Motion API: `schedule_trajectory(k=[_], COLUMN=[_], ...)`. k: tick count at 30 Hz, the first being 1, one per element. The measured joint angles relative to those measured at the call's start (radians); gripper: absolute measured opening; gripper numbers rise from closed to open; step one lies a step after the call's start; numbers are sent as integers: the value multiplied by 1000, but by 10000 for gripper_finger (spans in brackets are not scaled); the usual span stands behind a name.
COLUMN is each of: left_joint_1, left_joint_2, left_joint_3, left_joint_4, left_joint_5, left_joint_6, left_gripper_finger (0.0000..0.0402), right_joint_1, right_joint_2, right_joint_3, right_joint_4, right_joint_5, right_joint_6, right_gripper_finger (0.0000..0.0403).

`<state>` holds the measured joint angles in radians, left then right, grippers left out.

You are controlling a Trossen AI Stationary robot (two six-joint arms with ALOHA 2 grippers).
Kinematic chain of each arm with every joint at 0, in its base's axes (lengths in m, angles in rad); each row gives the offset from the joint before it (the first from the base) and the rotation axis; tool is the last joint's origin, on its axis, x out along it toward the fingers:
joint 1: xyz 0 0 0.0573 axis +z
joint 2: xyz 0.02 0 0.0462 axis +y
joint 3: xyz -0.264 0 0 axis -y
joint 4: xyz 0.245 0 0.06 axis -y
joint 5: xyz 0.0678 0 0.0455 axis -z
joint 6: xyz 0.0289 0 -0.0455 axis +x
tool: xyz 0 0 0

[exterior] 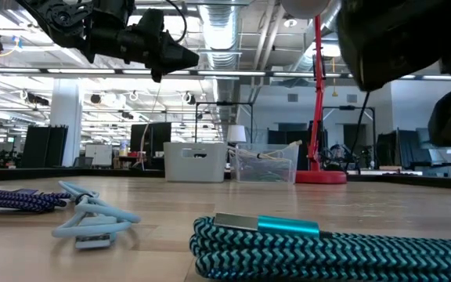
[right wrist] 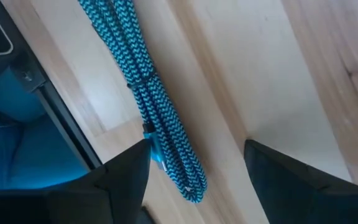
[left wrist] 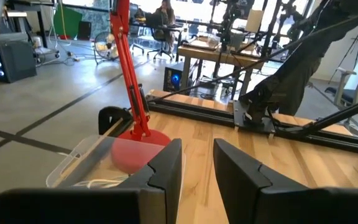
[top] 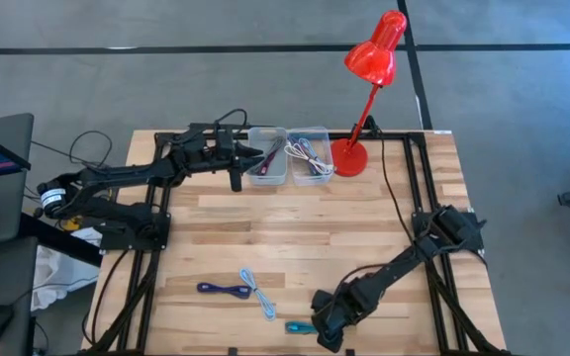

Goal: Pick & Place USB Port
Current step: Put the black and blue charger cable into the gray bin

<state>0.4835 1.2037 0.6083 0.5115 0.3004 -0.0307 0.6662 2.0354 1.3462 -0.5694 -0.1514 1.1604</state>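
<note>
A coiled teal braided USB cable (top: pixel 298 326) lies on the wooden table by its near edge; in the low view the teal cable (exterior: pixel 288 251) fills the foreground with its metal plug on top. My right gripper (right wrist: pixel 197 180) hovers open just above the teal cable (right wrist: pixel 148 87), one finger on each side of it and the cable's end close to one finger. My left gripper (top: pixel 260 155) is raised over the two bins at the far edge, open and holding nothing (left wrist: pixel 197 162). A light blue cable (top: pixel 258 292) and a purple cable (top: pixel 224 289) lie flat to the left.
Two small bins (top: pixel 267 156) (top: pixel 310 153) holding cables stand at the table's far edge, beside a red desk lamp (top: pixel 349 156). A black frame rail (right wrist: pixel 61 124) runs along the table's near edge close to the teal cable. Bare wood lies in the table's middle.
</note>
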Motion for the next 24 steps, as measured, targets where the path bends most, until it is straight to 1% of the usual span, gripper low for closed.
schedule_trajectory(k=[7,13,20,24], left_joint_1=[0,0,0,0], left_joint_2=[0,0,0,0], left_joint_3=[0,0,0,0], left_joint_4=[-9,-10,-16,-18], left_joint_5=[0,0,0,0], left_joint_6=[0,0,0,0], left_gripper_finger=[92,92,92,92], right_joint_1=[0,0,1,1], right_joint_2=[5,8,13,14], right_joint_3=[-1,45,54,53], right_joint_4=[17,2,2,-1], right_joint_5=[-30,-34,-34,-33], right_joint_6=[20,20,19,19], right_gripper_finger=[253,253,253,240])
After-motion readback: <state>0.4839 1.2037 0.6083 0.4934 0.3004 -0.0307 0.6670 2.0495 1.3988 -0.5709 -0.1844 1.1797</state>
